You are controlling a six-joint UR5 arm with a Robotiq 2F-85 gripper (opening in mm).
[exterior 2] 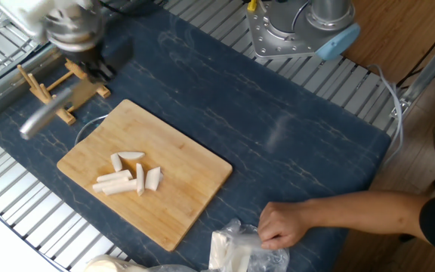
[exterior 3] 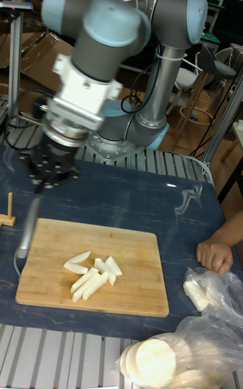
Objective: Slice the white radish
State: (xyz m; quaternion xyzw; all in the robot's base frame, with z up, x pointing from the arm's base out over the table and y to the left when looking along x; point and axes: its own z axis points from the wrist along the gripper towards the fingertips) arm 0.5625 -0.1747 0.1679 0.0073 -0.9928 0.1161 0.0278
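Fixed view: the radish [exterior 2: 129,174] lies cut into white sticks and wedges near the middle of the board [exterior 2: 195,177]. The gripper [exterior 2: 89,66] is blurred above the wooden rack [exterior 2: 51,94] at the board's far left corner, its fingers closed on a knife [exterior 2: 45,113] that slants down to the left. A person's hand [exterior 2: 282,225] rests on a plastic bag [exterior 2: 236,249] at the near edge.

Tall fixed view: the gripper [exterior 3: 42,183] grips the knife [exterior 3: 27,227], which hangs just past the board's [exterior 3: 135,294] left edge. The radish [exterior 3: 91,272] pieces sit mid-board. More white discs [exterior 3: 155,360] lie in the bag [exterior 3: 209,308].
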